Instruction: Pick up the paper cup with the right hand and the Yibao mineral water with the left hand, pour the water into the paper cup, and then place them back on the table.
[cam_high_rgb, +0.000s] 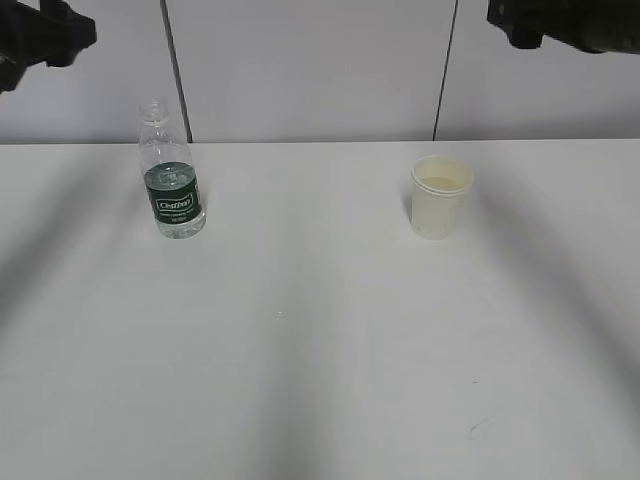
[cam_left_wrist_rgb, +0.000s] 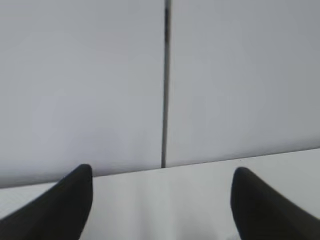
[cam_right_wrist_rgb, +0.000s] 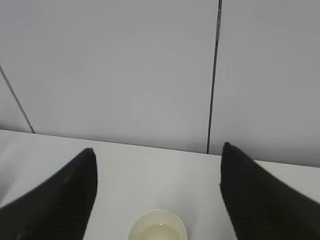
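The Yibao mineral water (cam_high_rgb: 172, 178), a clear uncapped bottle with a dark green label, stands upright at the back left of the white table (cam_high_rgb: 300, 340). The cream paper cup (cam_high_rgb: 441, 195) stands upright at the back right and has liquid in it. My left gripper (cam_left_wrist_rgb: 162, 169) is open, with only bare table and wall between its fingers; the bottle is out of its view. My right gripper (cam_right_wrist_rgb: 157, 148) is open, raised high on the near side of the paper cup (cam_right_wrist_rgb: 157, 229), touching nothing. In the exterior view both arms show only as dark shapes, the left arm (cam_high_rgb: 40, 38) and the right arm (cam_high_rgb: 570, 22), high in the top corners.
A grey panelled wall (cam_high_rgb: 300, 70) with dark vertical seams rises just behind the table's far edge. Bottle and cup stand far apart from each other. Soft shadows of the arms lie across the tabletop.
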